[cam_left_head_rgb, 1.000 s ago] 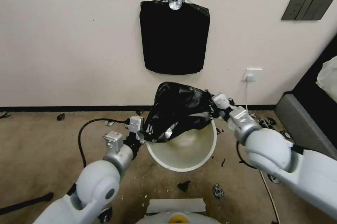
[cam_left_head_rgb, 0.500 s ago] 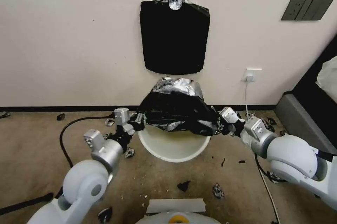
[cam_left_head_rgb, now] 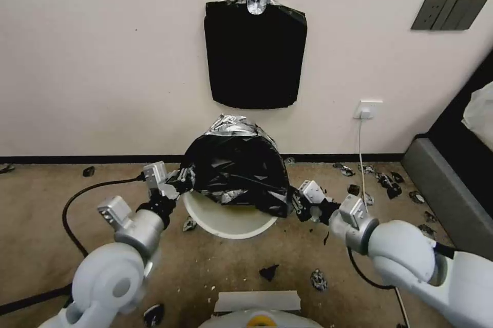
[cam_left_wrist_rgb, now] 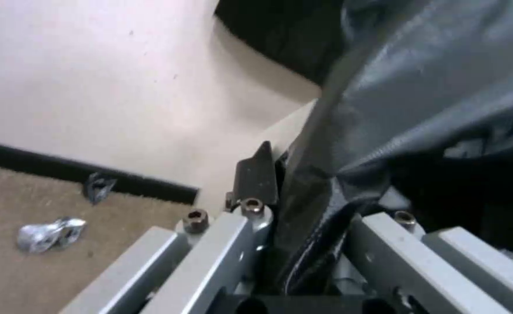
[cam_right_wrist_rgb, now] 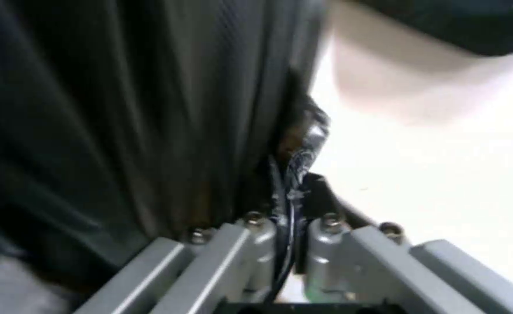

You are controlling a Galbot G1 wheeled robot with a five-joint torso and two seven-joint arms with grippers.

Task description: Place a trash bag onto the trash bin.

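Black plastic scraps are lying scattered over the tan carpet, thickest to the right near the grey furniture edge, and one silvery scrap is lying just beside the bin's left side. A flat black slab of bags is hanging on the wall under a silver-taped top, directly above the work. A white wall socket is sitting to the right with a cord dropping from it, and a dark switch panel is sitting higher up. A black cable is looping through the air beside the left arm. No writing is readable anywhere.

The trash bin is standing on the carpet against the wall, between the two arms. The trash bag is doming over the bin's far rim and opening, leaving the near rim bare. The left pincer is gripping the bag's left edge beside the bin; in the left wrist view the plastic is being squeezed between its fingers. The right pincer is opening at the bag's lower right corner, just off the bin's right side, with the film loose between its fingers in the right wrist view.
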